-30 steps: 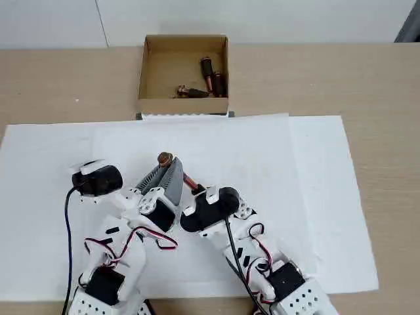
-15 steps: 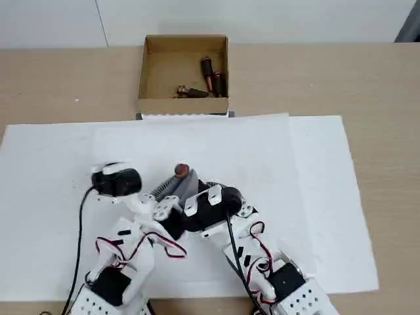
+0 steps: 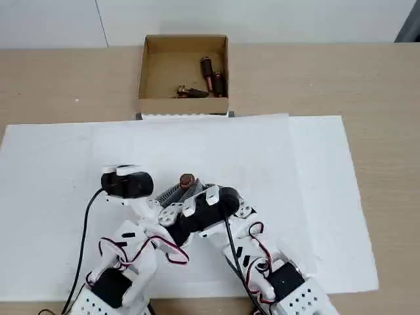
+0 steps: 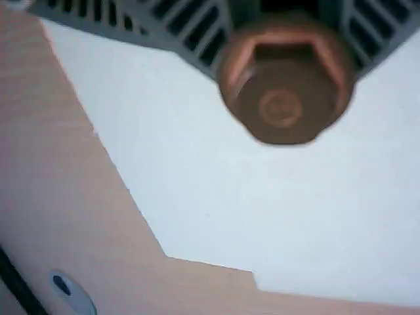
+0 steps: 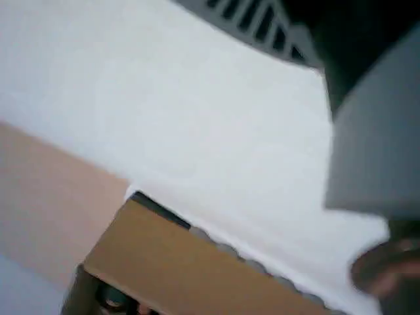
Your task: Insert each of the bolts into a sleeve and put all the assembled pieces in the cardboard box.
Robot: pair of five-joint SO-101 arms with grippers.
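In the left wrist view a copper bolt (image 4: 283, 98) shows its hex head, and my left gripper (image 4: 283, 23) is shut on it with a grey ribbed finger on either side. In the high view the bolt's head (image 3: 187, 178) sticks up from the left gripper (image 3: 182, 190) near the middle of the white paper. My right gripper (image 3: 200, 199) lies right against it, its tip hidden under the arm. A copper-brown piece (image 5: 387, 266) sits at the right wrist view's edge. The cardboard box (image 3: 184, 105) stands at the back.
Several copper and dark assembled pieces (image 3: 211, 75) lie in the box's right half. A white paper sheet (image 3: 295, 197) covers the wooden table from the box's front wall (image 5: 164, 262) to the near edge. Both arm bases and their cables crowd the front.
The left arm has swung right and towards the front, bringing the bolt's head from left of the right gripper to just above it. The right arm has hardly moved.
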